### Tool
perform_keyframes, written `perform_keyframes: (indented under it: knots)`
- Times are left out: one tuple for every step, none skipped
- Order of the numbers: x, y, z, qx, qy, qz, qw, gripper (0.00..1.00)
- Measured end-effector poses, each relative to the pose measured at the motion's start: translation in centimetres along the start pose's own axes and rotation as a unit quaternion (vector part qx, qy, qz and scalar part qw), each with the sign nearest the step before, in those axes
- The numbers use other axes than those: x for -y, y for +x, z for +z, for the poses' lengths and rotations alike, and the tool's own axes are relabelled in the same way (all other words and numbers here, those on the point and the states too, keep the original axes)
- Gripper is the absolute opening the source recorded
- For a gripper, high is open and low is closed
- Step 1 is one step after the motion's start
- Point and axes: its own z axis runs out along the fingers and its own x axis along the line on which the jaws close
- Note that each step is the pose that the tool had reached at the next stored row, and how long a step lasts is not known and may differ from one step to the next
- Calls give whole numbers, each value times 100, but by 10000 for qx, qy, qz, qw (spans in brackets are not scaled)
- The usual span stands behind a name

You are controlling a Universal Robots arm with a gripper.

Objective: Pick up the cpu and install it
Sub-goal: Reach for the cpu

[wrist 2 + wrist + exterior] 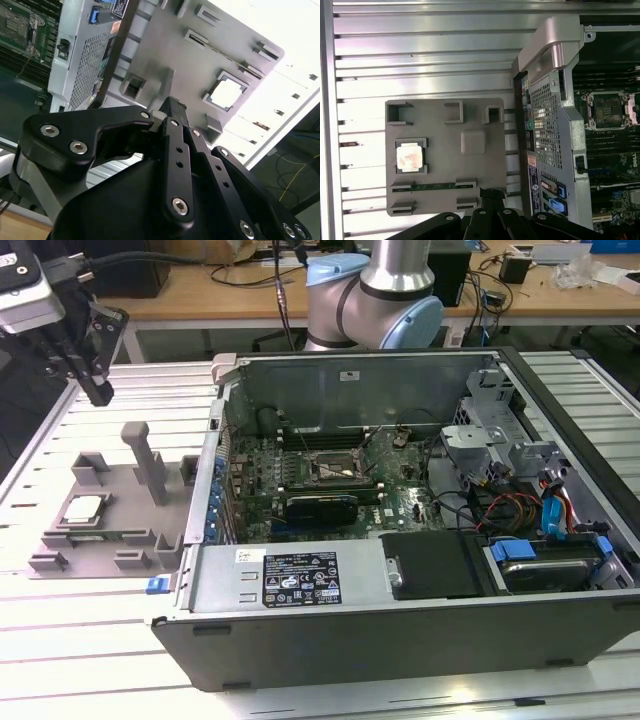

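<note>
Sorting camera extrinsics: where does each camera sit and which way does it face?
Exterior view: off the arm, looking down over the computer case, grey tray at the exterior view's left; the arm stands behind the case, the tool hangs above the tray.
First wrist view: on the arm, facing straight down on tray and cpu; tool linkage shows.
Second wrist view: on the arm, facing obliquely along the tool toward the tray.
Shared: all three show the cpu lying in the tray.
</note>
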Motion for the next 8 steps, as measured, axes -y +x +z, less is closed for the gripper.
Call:
perform_keyframes:
  knots:
    - [2, 34, -2, 1, 0, 0, 10000, 11]
    - [5, 68, -4, 2, 0, 0, 10000, 11]
    - [7, 95, -5, 2, 0, 0, 10000, 11]
    - [9, 122, -6, 2, 0, 0, 10000, 11]
    - [11, 148, -7, 3, 0, 0, 10000, 11]
    - [13, 172, -8, 3, 0, 0, 10000, 11]
    - [15, 195, -9, 4, 0, 0, 10000, 11]
    - [16, 215, -10, 4, 0, 0, 10000, 11]
